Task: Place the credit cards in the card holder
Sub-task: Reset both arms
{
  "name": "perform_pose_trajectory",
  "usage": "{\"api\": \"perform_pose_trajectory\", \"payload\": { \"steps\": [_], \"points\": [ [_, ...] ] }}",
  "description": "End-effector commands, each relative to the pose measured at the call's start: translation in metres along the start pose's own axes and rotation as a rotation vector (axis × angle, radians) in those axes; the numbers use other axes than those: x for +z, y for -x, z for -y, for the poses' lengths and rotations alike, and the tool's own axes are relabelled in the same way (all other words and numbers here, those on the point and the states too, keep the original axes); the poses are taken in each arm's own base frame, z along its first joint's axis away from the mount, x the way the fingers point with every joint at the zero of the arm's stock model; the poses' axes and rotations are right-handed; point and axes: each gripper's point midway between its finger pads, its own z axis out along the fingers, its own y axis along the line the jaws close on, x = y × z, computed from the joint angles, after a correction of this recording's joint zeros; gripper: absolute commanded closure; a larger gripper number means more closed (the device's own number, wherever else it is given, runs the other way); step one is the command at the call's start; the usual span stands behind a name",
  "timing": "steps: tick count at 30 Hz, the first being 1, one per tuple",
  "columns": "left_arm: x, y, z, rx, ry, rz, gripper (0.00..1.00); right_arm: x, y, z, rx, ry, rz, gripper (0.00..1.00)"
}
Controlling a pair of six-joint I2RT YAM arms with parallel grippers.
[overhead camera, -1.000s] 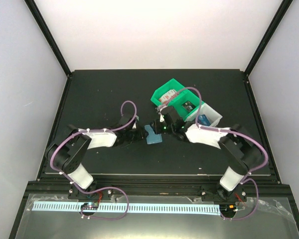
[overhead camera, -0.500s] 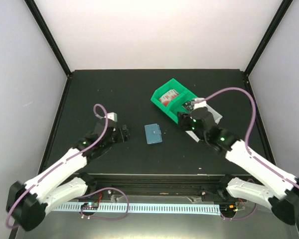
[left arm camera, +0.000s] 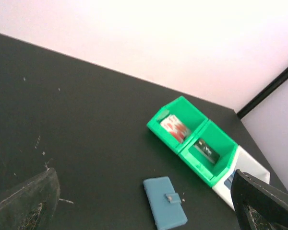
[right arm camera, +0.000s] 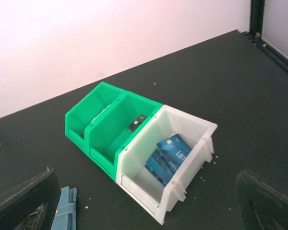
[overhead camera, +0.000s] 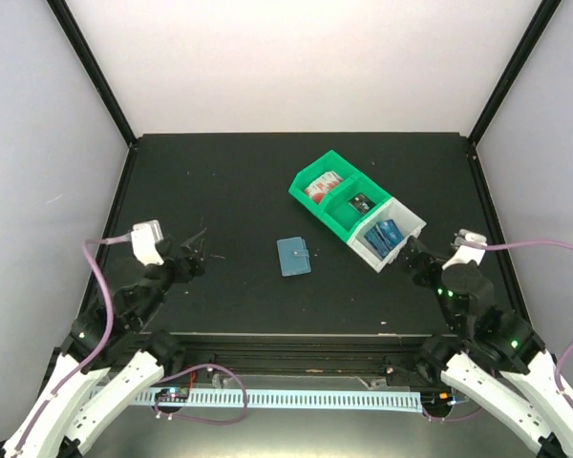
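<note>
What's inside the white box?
Blue credit cards lie piled inside the white box. They overlap, so how many there are, and anything underneath them, cannot be seen.

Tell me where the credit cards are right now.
In the top view, the credit cards lie inside the white bin right of centre, next to the green bins; the card holder sits apart to its left.

Cards (right arm camera: 169, 154), prob. stacked, in rt-end bin (right arm camera: 189, 116); holder (overhead camera: 293, 256) left of it.
</note>
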Motion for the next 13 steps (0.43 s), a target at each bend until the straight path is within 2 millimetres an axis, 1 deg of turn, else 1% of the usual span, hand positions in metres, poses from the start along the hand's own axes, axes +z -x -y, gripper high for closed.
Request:
{"api": "perform_pose_trajectory", "payload": {
  "steps": [1, 4, 8, 13],
  "points": [
    [-0.026, 0.027, -0.011, 0.072, 0.082, 0.058, 0.01, -0.015, 0.005, 0.03, 0.042, -0.09, 0.042, 0.0],
    [-0.031, 0.036, -0.01, 0.115, 0.093, 0.08, 0.01, -0.022, 0.013, 0.035, 0.052, -0.102, 0.063, 0.0],
    [-0.034, 0.047, -0.008, 0.15, 0.107, 0.099, 0.01, -0.025, 0.02, 0.032, 0.05, -0.097, 0.074, 0.0],
    [-0.03, 0.045, -0.009, 0.155, 0.113, 0.104, 0.01, -0.021, 0.021, 0.028, 0.042, -0.094, 0.068, 0.0]
  ]
}}
